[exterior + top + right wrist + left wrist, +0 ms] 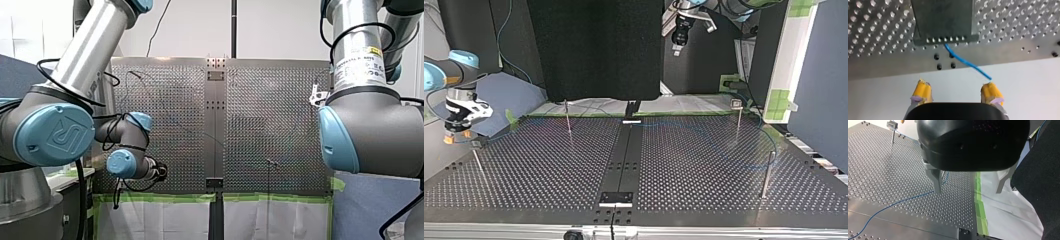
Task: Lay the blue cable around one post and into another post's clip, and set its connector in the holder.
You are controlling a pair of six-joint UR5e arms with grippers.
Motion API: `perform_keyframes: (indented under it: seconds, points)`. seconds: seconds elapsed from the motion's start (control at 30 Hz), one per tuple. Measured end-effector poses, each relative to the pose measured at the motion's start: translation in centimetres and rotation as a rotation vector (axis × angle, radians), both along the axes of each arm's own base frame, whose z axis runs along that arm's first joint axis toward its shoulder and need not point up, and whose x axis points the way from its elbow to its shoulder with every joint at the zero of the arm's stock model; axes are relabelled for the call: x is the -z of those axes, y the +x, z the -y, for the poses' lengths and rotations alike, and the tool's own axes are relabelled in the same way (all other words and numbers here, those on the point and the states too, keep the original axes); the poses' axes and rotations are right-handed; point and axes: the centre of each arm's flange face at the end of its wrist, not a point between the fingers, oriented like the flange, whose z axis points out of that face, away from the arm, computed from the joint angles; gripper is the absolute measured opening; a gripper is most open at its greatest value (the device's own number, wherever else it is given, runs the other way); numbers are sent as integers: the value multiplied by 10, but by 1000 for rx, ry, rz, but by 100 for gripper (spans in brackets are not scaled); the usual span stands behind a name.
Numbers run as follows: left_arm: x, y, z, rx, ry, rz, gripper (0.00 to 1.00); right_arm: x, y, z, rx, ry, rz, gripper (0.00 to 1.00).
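left claw (968,191): metal fingers spread wide with nothing between them. It hangs high over the tabletop (885,170), near the edge with the green tape (978,195) and white paper (1003,215). Likely parked up there so the whole cable run is clear below it.
right claw (955,83): yellow pads spread and empty. It sits low at the far left of the top view, just off the tabletop's edge and facing the dark block.
blue cable (898,203): lies slack on the tabletop and passes under the left claw. One metal finger lines up with it but looks well above it, not touching. In the right wrist view a short stretch leaves the dark block's edge and runs out to just beside one yellow pad.
dark block (943,20): has a row of pins along the edge nearest the right claw. Probably the holder, with the cable end meeting it under the pins. Cannot tell whether the connector is seated.
posts (568,117): four stand upright in the top view, well apart.
clip post (893,135): ahead of the left claw, and the cable reaches its clip.
routing: the cable is too faint in the top view to tell whether it goes round any post.
step guess: the right claw is placed to pinch the stub by its pad, while the left claw waits to take the slack.
risk: the cable is thin and may slip between open pads.
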Motion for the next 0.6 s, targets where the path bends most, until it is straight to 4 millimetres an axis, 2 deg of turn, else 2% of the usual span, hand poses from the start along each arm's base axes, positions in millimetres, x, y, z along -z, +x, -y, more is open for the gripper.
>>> perform_keyframes:
  seconds: [0.23,0.4,0.6]
  points:
    - [0,0,0,0,0,1,100,1,-7,-8,57,20,4,100]
    - [0,0,0,0,0,0,100,-8,-11,-21,95,-6,19,100]
    - [0,0,0,0,0,0,100,-21,-5,-37,81,-53,27,100]
